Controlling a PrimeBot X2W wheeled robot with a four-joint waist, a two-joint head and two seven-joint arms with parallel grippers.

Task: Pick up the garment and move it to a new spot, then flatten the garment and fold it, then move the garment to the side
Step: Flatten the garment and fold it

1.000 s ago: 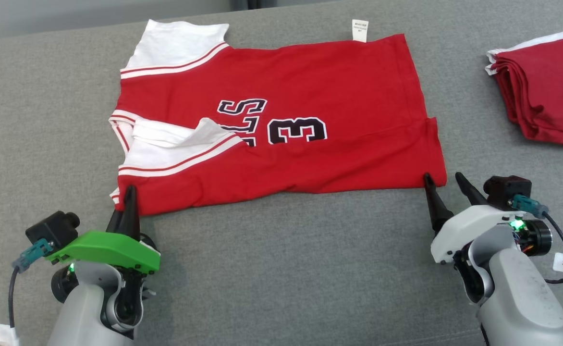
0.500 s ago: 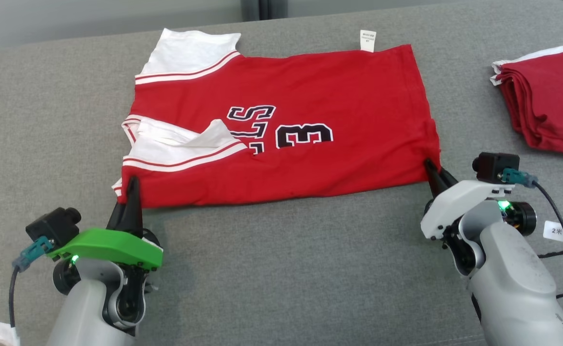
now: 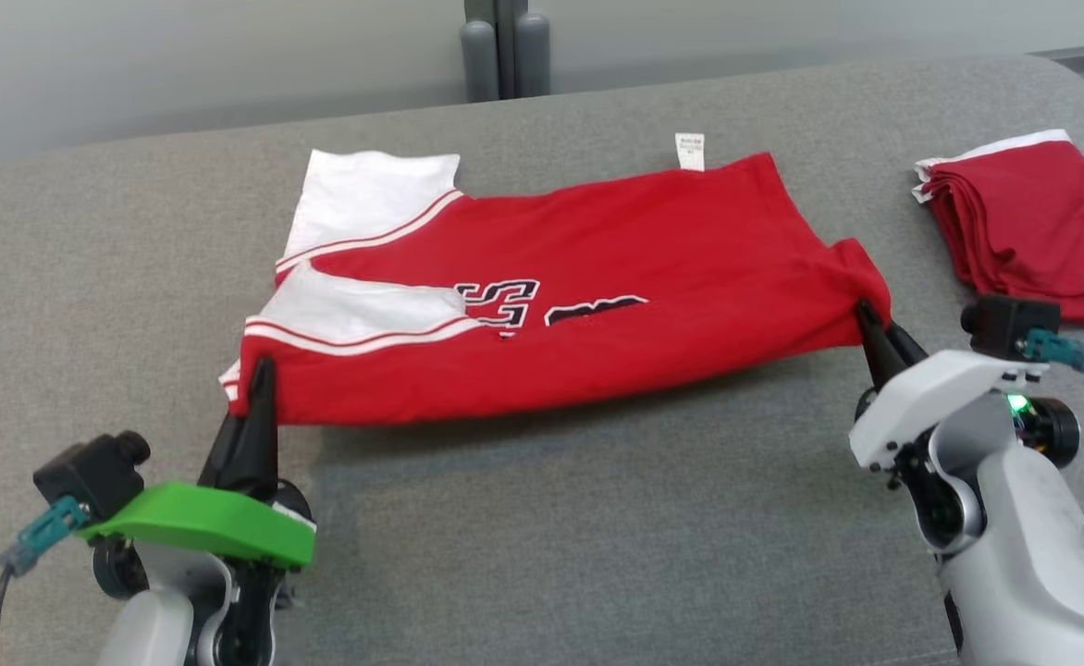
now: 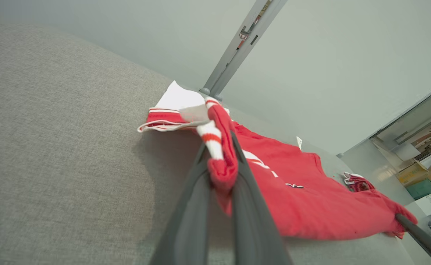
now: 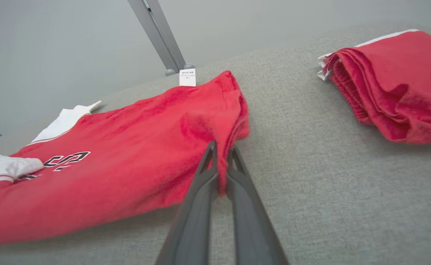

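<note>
The garment is a red jersey (image 3: 616,268) with white sleeves and black numbers, spread across the grey cushion. Its near edge is raised off the surface and casts a shadow beneath. My left gripper (image 3: 260,375) is shut on the near left corner by the striped sleeve hem; the left wrist view shows red cloth (image 4: 221,162) pinched between the fingers. My right gripper (image 3: 870,319) is shut on the near right corner, and the right wrist view shows the jersey (image 5: 127,158) bunched and clamped at the fingertips (image 5: 221,154).
A folded dark red garment (image 3: 1023,222) with a white edge lies at the far right of the cushion, also in the right wrist view (image 5: 395,81). A grey post (image 3: 503,46) stands behind the cushion's back edge. Bare grey cushion (image 3: 551,536) lies in front of the jersey.
The right gripper shut on the jersey's near right corner. Both grippers then lifted the near edge, covering part of the numbers. The camera also tilted.
</note>
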